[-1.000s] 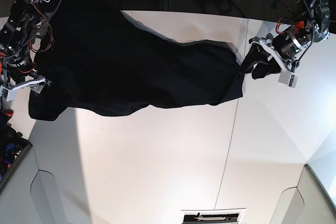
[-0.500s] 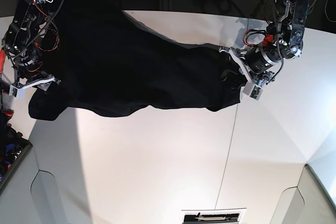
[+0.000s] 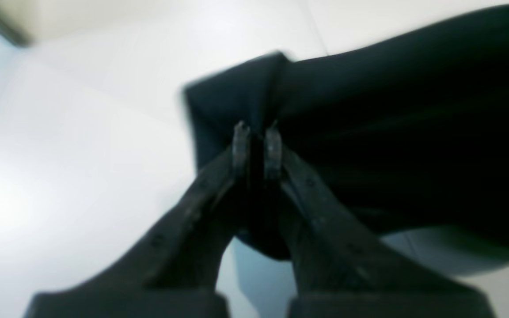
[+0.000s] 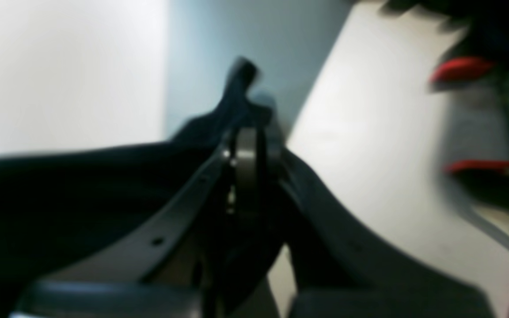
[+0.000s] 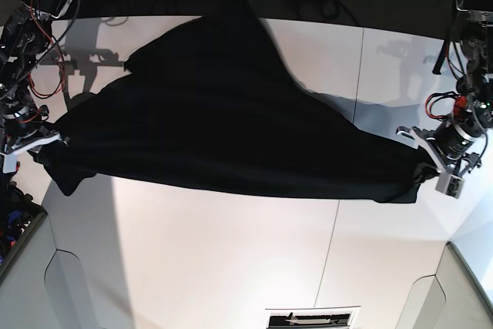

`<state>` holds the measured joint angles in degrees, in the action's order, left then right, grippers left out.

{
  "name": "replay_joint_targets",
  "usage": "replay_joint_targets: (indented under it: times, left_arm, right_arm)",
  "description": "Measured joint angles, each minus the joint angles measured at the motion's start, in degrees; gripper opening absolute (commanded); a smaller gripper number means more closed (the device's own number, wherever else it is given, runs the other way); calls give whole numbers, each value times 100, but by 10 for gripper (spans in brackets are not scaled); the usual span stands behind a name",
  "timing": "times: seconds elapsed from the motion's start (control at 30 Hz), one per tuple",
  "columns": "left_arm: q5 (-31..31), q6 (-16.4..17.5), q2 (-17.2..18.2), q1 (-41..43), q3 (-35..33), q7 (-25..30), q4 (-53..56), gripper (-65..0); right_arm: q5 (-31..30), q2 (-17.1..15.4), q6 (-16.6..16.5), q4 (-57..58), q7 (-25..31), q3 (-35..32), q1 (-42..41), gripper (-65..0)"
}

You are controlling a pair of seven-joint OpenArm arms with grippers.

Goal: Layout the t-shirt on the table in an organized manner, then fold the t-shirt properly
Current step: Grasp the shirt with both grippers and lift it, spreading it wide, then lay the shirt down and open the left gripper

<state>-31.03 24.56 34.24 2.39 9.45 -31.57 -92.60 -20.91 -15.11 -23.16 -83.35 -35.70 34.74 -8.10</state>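
The black t-shirt (image 5: pixel 223 121) hangs stretched wide between my two grippers above the white table (image 5: pixel 231 252). My left gripper (image 5: pixel 426 171), on the base view's right, is shut on one corner of the cloth; its wrist view shows the shirt (image 3: pixel 391 132) pinched between the closed fingers (image 3: pixel 241 145) of the gripper (image 3: pixel 256 145). My right gripper (image 5: pixel 52 142), on the base view's left, is shut on the opposite corner; in its wrist view the gripper (image 4: pixel 248 150) clamps a fold of the shirt (image 4: pixel 82 190). The shirt's upper middle billows up.
A thin dark seam (image 5: pixel 333 244) runs down the table right of centre. A printed sheet (image 5: pixel 312 318) lies at the front edge. Red cables and clutter (image 5: pixel 11 225) sit off the table's left edge. Red-handled items (image 4: pixel 462 70) show blurred at the right wrist view's right.
Both arms have swung outward. The left gripper moved far right, pulling the shirt taut; the cloth's middle has flapped upward, and the wrist views are motion-blurred.
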Motion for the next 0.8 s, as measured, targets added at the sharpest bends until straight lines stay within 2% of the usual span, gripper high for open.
replay_joint_targets:
  times: [0.07, 0.17, 0.23, 0.27, 0.33, 0.37, 0.4, 0.43, 0.47, 0.5, 0.6, 0.67, 0.73, 0.8]
  left_arm:
    - [-402, 304, 136, 26, 232, -42, -184, -650]
    - [-1073, 721, 334, 44, 402, -396, -479, -650]
    - [-1244, 767, 334, 44, 400, -476, -577, -650]
    - [-1255, 767, 319, 48, 365, -546, -570, -595]
    - [-1209, 767, 306, 70, 249, -592, -509, -442]
    - [-1207, 763, 302, 76, 216, -592, -487, -377]
    - [-1172, 758, 306, 76, 201, -595, -466, -336]
    - [-1163, 719, 291, 74, 201, -625, -455, -328]
    - [-1167, 715, 273, 68, 203, -730, -455, -328]
    - [-1226, 715, 243, 63, 203, -911, -455, -328]
    - [-1709, 723, 175, 94, 184, -1427, -452, -328]
    - [-1919, 789, 181, 188, 186, -1432, -457, -328]
    - [-2173, 1154, 197, 374, 199, -1510, -455, -328]
    - [-2732, 1458, 188, 588, 192, -1606, -455, -328]
  right_arm:
    - [-282, -20, 0, -59, -114, 245, 0, -650]
    - [-595, -28, -55, -79, -278, 581, 39, -650]
    - [-780, -28, -201, -83, -271, 726, 190, -650]
    - [-844, -31, -271, -83, -280, 765, 289, -650]
    - [-835, -31, -302, -76, -527, 780, 422, -650]
    - [-809, -26, -297, -74, -682, 791, 446, -625]
    - [-776, -9, -291, -74, -776, 804, 442, -504]
    - [-778, 7, -275, -74, -741, 807, 428, -387]
    - [-848, 31, -280, -76, -739, 804, 409, -296]
    - [-920, 72, -282, -81, -726, 804, 396, -243]
    - [-1137, 120, -417, -79, -761, 800, 398, -226]
    - [-1357, 107, -507, -85, -752, 837, 400, -226]
    - [-1475, 96, -514, -146, -741, 841, 400, -226]
    - [-1556, 140, -520, -278, -739, 841, 396, -226]
